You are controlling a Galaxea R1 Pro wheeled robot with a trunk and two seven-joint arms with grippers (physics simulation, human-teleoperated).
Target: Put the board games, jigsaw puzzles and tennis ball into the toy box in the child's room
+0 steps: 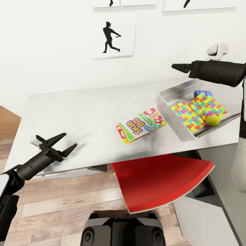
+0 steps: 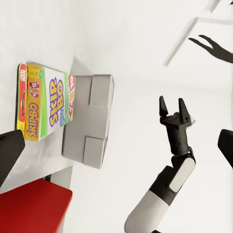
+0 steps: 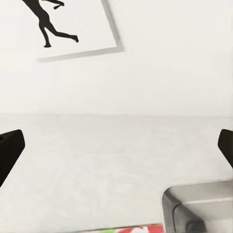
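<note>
On the white table point(image 1: 85, 109) a Skip-Bo board game point(image 1: 141, 124) lies flat, left of the light-grey toy box point(image 1: 167, 102). Inside the box lie two bright jigsaw puzzles point(image 1: 186, 115) point(image 1: 207, 106) and the yellow-green tennis ball point(image 1: 212, 120), with a blue box point(image 1: 203, 93) partly under one puzzle. My left gripper point(image 1: 70, 140) hovers open and empty over the table's front left. Above the toy box's far edge, my right gripper point(image 1: 176, 66) points left; the left wrist view shows this gripper point(image 2: 172, 102) open and empty, beyond the game point(image 2: 46, 104) and toy box point(image 2: 90, 121).
A red chair point(image 1: 160, 181) is tucked under the table's front edge. Black silhouette prints point(image 1: 111, 37) hang on the white wall behind. Wood-plank floor point(image 1: 51, 205) shows at the lower left. The right wrist view catches the toy box corner point(image 3: 199, 208).
</note>
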